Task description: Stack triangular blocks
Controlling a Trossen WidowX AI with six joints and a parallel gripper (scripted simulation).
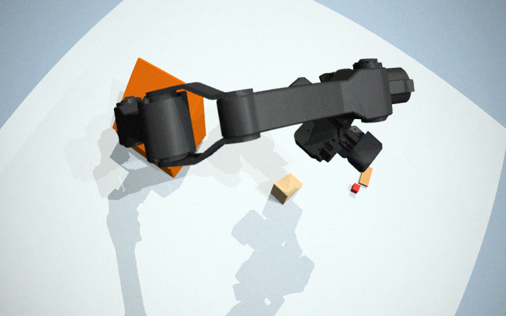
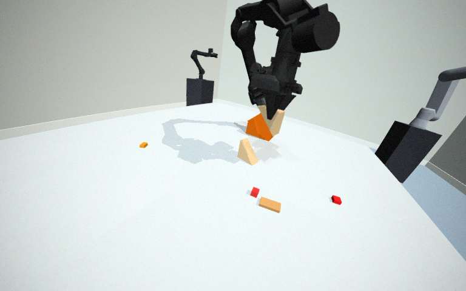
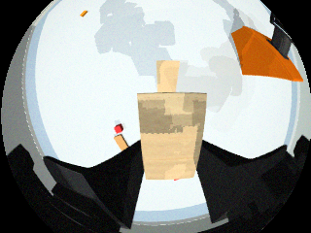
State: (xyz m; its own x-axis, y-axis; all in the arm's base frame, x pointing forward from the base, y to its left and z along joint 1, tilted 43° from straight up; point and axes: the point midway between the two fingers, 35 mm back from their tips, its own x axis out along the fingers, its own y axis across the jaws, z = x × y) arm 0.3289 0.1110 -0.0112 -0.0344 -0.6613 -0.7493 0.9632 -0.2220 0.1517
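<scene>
One pale wooden triangular block (image 1: 287, 184) (image 2: 245, 152) (image 3: 167, 75) stands on the table, its sloped face visible in the exterior view. In the wrist view the held block hides part of it. My gripper (image 2: 267, 111) (image 3: 169, 142) is shut on the other triangular block (image 2: 278, 122) (image 3: 170, 118), with one finger on each side. The held block is in the air, behind and above the standing block in the exterior view, and apart from it there. In the top view the arm hides the held block and the fingers.
A large orange wedge (image 1: 156, 74) (image 2: 257, 127) (image 3: 259, 53) stands at the arm's base. A wooden plank (image 1: 366, 176) (image 2: 269, 204) (image 3: 120, 143) lies beside a red cube (image 1: 355, 187) (image 2: 254, 191) (image 3: 119, 128). Another red block (image 2: 336, 200) and a small orange block (image 2: 143, 144) (image 3: 84, 13) lie farther off.
</scene>
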